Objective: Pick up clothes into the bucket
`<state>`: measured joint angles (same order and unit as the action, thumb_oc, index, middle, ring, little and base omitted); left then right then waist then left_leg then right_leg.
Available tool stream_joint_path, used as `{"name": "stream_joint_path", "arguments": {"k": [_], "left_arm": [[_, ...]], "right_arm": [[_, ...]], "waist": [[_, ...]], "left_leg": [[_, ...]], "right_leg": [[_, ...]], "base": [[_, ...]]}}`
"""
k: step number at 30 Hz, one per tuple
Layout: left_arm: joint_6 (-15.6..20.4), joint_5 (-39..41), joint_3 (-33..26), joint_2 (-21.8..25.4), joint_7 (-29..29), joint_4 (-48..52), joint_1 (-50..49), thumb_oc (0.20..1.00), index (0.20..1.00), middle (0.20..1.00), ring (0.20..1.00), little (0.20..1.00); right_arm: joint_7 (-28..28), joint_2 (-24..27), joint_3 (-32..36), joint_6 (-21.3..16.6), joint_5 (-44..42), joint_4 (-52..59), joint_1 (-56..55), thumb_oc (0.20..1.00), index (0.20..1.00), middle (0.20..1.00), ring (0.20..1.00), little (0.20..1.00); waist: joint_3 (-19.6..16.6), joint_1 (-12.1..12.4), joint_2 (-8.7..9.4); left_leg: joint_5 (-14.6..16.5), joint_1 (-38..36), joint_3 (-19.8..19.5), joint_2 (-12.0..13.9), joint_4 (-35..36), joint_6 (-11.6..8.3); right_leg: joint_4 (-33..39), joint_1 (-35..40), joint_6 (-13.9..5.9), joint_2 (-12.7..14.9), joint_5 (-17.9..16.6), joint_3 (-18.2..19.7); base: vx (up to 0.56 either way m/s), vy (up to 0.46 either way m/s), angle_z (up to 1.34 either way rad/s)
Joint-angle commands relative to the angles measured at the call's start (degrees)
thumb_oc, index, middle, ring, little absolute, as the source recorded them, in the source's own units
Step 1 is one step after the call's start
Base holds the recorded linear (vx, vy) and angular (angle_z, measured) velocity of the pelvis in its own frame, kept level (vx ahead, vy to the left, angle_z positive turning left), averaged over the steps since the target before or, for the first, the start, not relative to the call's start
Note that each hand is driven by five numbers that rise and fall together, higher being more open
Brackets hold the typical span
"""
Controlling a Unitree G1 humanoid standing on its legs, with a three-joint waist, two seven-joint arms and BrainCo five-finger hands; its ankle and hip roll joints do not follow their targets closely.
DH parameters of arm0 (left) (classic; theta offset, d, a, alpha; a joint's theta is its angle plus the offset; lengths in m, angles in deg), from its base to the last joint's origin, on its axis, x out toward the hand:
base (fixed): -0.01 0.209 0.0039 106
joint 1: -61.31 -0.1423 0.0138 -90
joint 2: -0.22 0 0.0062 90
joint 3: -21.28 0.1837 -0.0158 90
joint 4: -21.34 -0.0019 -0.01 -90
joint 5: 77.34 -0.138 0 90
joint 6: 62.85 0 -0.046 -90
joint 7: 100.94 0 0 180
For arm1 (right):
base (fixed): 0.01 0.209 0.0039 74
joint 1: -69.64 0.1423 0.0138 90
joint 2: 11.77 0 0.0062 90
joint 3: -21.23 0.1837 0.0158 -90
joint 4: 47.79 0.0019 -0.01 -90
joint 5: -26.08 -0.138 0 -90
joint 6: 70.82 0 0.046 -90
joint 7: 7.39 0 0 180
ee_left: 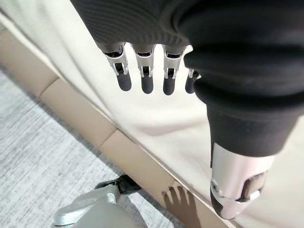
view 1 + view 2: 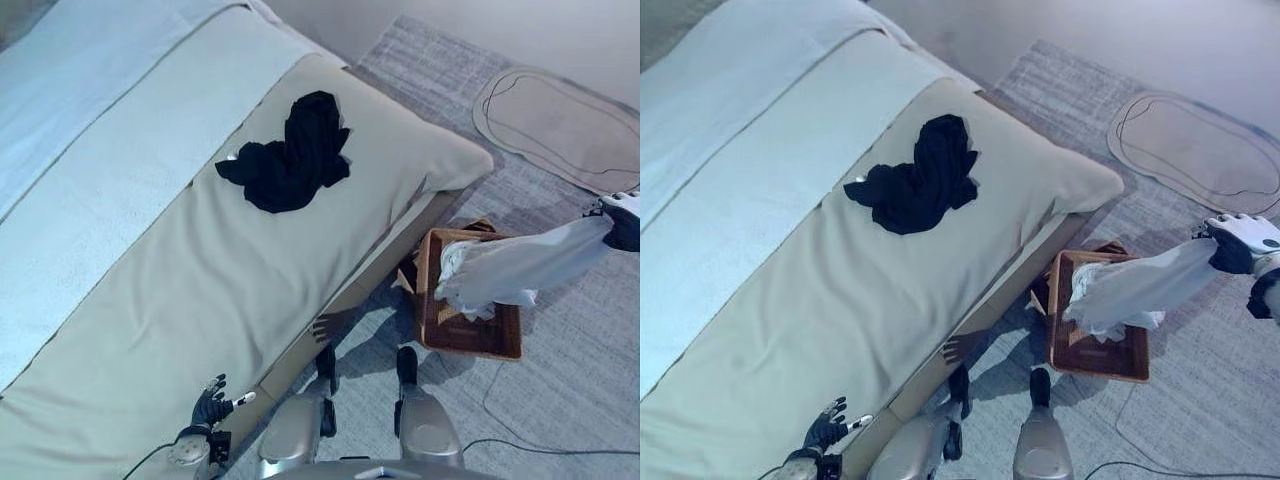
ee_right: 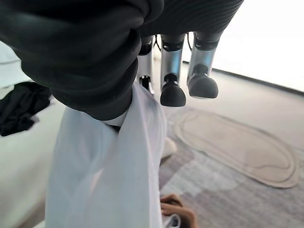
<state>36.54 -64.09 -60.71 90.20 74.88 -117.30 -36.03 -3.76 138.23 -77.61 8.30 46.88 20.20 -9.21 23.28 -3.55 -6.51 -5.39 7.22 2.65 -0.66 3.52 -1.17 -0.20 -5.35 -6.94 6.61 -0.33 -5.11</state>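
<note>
A white, thin, softly creased cloth garment (image 2: 1140, 288) is stretched in a long band from the right hand (image 2: 1238, 243) down into a brown, rectangular woven basket (image 2: 1068, 340). Its lower end is bunched in loose folds inside the basket, while its upper end is pinched between the thumb and the dark-tipped fingers (image 3: 172, 92) of the hand, as seen in the right wrist view, where the fabric hangs in smooth pleats below the dark ribbed cover. The right hand is held raised, out to the right of the basket and well above the floor, with the garment pulled taut at a slant.

The basket is set on a grey, finely ribbed carpet (image 2: 1200, 400), just beside the lower edge of a wide bed (image 2: 200, 300) covered with a smooth beige sheet. A black, crumpled, irregularly lobed cloth garment (image 2: 292, 155) lies on the sheet, well apart from the basket, up and to the left of it. Farther left of the basket, a pale textured blanket (image 2: 110, 170) is laid across the bed. Beyond the basket to the upper right, a flat oval beige mat (image 2: 560, 125) with a stitched outline is spread on the carpet.

The left hand (image 2: 212, 405) is held low over the near edge of the bed, well left of the basket, its fingers (image 1: 145, 71) extended and relaxed, grasping nothing.
</note>
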Motion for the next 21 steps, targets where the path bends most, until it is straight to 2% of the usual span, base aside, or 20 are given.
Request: {"name": "stream_joint_path", "arguments": {"k": [1,13,16,20,21], "left_arm": [[1.70,1.81,1.59,0.98,-1.55,0.11,1.44,1.000,1.000,1.000,1.000,1.000],[2.35,3.74,2.28,1.15,-2.95,1.07,2.82,1.000,1.000,1.000,1.000,1.000],[2.92,5.17,3.25,1.45,-3.49,3.06,3.23,1.000,1.000,1.000,1.000,1.000],[3.25,6.34,4.02,1.77,-3.90,4.86,3.23,1.000,1.000,1.000,1.000,1.000],[3.54,7.15,4.75,2.26,-4.42,6.05,3.37,1.000,1.000,1.000,1.000,1.000]], "right_arm": [[4.32,2.76,-0.13,1.34,-1.77,-0.86,7.06,0.200,0.200,0.200,0.200,0.200],[4.85,-0.15,-6.87,1.54,-2.07,-4.91,12.32,0.200,0.200,0.200,0.200,0.200],[5.31,-1.76,-11.04,1.55,-2.15,-7.36,16.14,0.200,0.200,0.200,0.200,0.200],[5.74,-2.97,-14.85,1.52,-2.23,-9.90,19.00,0.200,0.200,0.200,0.200,0.200],[5.84,-3.91,-18.72,1.77,-1.60,-12.20,21.90,0.200,0.200,0.200,0.200,0.200]], "waist": [[-0.78,1.54,2.74],[3.53,1.77,2.22],[6.22,1.97,2.12],[6.51,2.23,2.32],[6.51,2.74,2.38]], "left_leg": [[3.48,-0.26,-0.47,-1.00,-3.63,-0.83],[4.03,4.68,0.05,-0.95,-7.10,-1.18],[4.71,8.65,0.25,-0.66,-10.95,-1.34],[6.14,14.05,0.48,-0.40,-15.80,-1.33],[6.85,18.18,0.48,-0.22,-18.85,-1.10]], "right_leg": [[-6.76,-8.28,-0.26,0.68,-1.75,1.01],[-9.60,-13.50,0.14,0.72,-1.74,1.88],[-12.19,-17.49,0.59,0.65,-1.68,2.45],[-15.02,-22.07,1.11,0.47,-0.95,2.87],[-17.28,-25.90,1.46,0.21,-0.51,3.30]], "base": [[-0.01,-0.022,0.04],[-0.03,-0.016,-0.02],[-0.10,-0.051,-0.03],[-0.05,-0.046,0.03],[-0.07,-0.046,0.01]]}}
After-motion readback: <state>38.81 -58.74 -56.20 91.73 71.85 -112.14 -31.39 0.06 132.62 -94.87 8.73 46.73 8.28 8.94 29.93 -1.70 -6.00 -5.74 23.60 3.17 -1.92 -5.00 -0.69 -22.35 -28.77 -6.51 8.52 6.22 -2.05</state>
